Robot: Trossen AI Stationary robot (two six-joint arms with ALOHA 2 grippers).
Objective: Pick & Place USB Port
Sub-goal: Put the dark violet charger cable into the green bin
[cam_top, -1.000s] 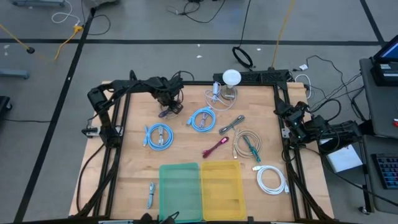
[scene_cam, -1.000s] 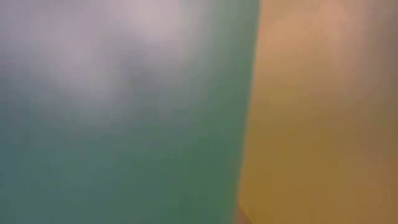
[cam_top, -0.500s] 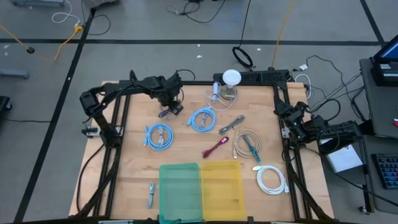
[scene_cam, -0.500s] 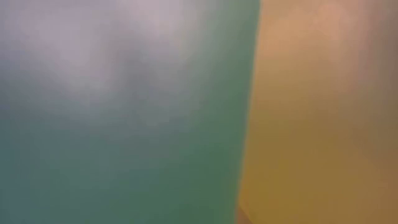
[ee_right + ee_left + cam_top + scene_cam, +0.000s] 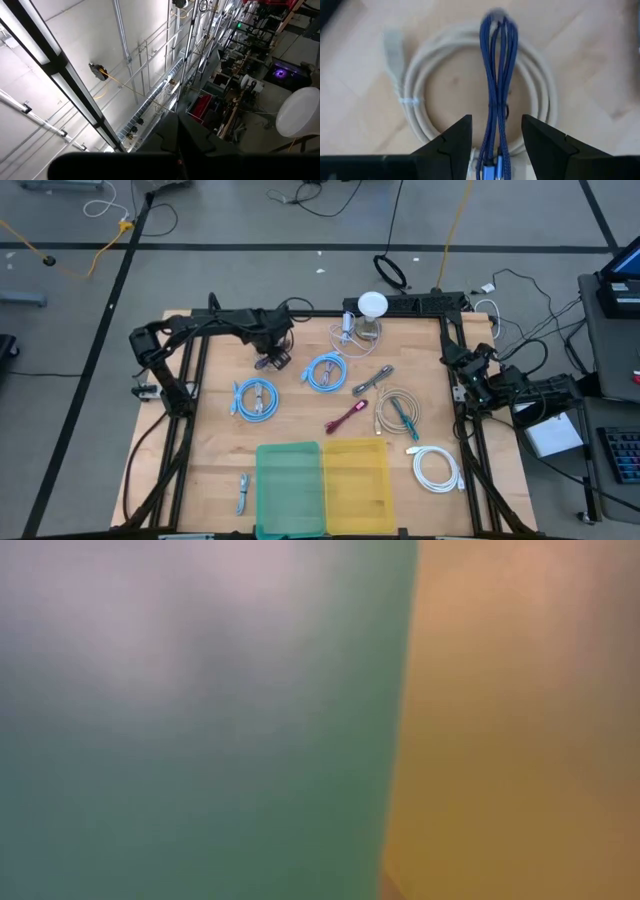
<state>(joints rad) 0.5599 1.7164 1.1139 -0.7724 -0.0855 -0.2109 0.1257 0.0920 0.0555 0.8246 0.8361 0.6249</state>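
Up at the far left of the table [image 5: 220,480], the left gripper [image 5: 272,358] is partly open above a bundled blue cable [image 5: 498,90], its fingers [image 5: 454,142] apart on either side of the bundle's lower part. Through the left wrist view the blue bundle lies across a coiled beige cable [image 5: 420,95] lying on the wood. Nearer the front edge sit a green tray [image 5: 290,476] and a yellow tray [image 5: 358,473], side by side and touching. The right gripper [image 5: 470,365] waits at the table's right edge; its fingers look closed together in its wrist view.
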